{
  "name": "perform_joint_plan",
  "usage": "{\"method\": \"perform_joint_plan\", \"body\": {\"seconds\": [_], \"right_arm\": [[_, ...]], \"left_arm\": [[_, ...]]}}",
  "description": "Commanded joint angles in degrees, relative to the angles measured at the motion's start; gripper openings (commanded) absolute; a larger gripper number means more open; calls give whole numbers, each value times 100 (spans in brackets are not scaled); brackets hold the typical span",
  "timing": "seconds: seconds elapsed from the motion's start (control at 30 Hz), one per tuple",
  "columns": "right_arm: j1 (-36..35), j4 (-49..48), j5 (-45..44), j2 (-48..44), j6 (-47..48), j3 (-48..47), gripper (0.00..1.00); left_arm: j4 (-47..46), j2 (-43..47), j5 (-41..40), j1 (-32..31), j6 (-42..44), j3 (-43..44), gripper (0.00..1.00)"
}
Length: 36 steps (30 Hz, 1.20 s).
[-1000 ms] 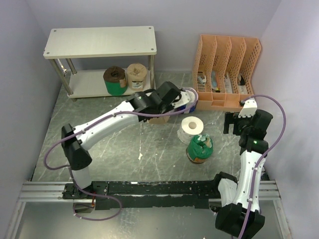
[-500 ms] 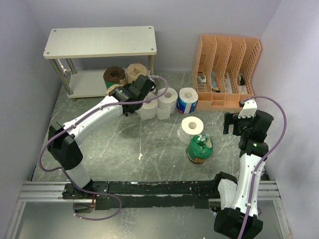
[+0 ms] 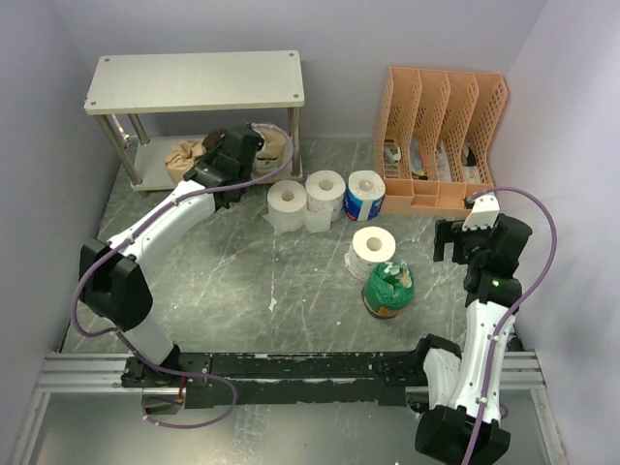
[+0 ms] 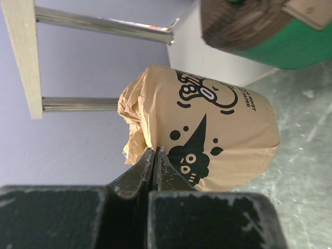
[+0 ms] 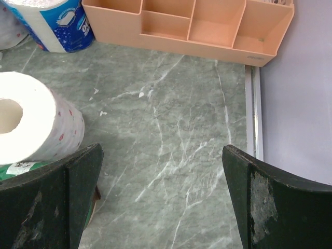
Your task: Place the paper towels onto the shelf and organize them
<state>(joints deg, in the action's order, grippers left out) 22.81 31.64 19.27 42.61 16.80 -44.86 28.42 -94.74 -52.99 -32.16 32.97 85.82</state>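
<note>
My left gripper (image 3: 203,159) (image 4: 155,153) reaches into the lower tier of the shelf (image 3: 194,82). It is shut on the crumpled wrap end of a tan paper towel roll (image 3: 181,156) (image 4: 218,135) printed in black. A green-wrapped roll (image 4: 290,41) stands just beside it, mostly hidden under the arm in the top view. Another tan roll (image 3: 275,143) sits at the tier's right end. On the floor stand two white rolls (image 3: 287,203) (image 3: 325,194), a blue-printed roll (image 3: 365,194), a white roll (image 3: 373,247) and a green roll (image 3: 388,288). My right gripper (image 3: 453,242) (image 5: 163,202) is open and empty.
An orange slotted file organizer (image 3: 441,136) (image 5: 192,26) stands at the back right. The shelf's metal legs (image 4: 104,23) frame the lower tier. A rail (image 3: 291,368) runs along the near edge. Walls close in left, back and right.
My left arm swung left from the floor rolls to the shelf's lower tier, carrying the tan roll. The right arm has not moved.
</note>
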Motion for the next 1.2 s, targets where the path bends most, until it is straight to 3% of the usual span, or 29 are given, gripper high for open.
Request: {"method": "perform_joint_plan", "body": {"seconds": [0.0, 0.6, 0.93, 1.17], "right_arm": [[31, 90, 77, -22, 56, 5, 100], [31, 57, -80, 247, 7, -11, 100], [31, 27, -203, 372, -38, -7, 100], [31, 4, -243, 417, -55, -5, 100]], "left_arm": [[-1369, -98, -449, 302, 959, -118, 7], [-5035, -1628, -478, 1421, 3029, -95, 7], [-5180, -2606, -344, 1458, 2913, 807, 7], [-5216, -2836, -414, 1133, 2679, 805, 7]]}}
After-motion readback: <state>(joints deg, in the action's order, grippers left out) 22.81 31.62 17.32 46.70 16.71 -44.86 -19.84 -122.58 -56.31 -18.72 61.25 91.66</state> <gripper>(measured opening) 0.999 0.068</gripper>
